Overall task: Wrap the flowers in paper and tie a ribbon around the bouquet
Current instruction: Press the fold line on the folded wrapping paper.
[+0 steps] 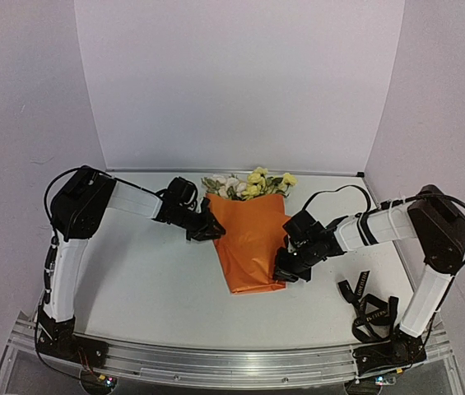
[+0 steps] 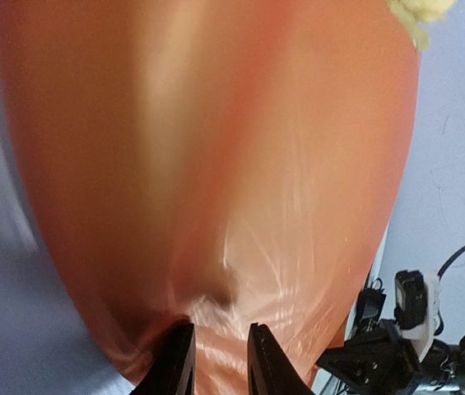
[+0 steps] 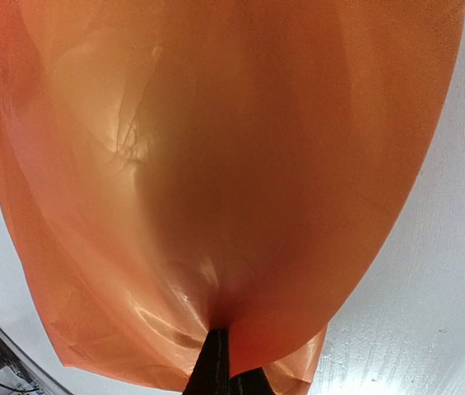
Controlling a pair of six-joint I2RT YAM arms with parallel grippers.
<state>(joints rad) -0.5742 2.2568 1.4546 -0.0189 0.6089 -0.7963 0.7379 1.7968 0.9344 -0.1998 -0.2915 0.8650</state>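
- There the paper (image 1: 248, 239) lay, mid-table (image 1: 150, 280), folded into an orange wrap, the flowers (image 1: 253, 183) poking out of its far end.
- On its near right edge the right gripper (image 1: 285, 270) was pinched tight.
- At the upper left edge, the left gripper (image 1: 214, 229) had its fingers (image 2: 179, 362) narrowly apart with paper between them; whether they truly gripped, no telling.
- Off by the right arm's base, the ribbon (image 1: 368, 309) lay loose.
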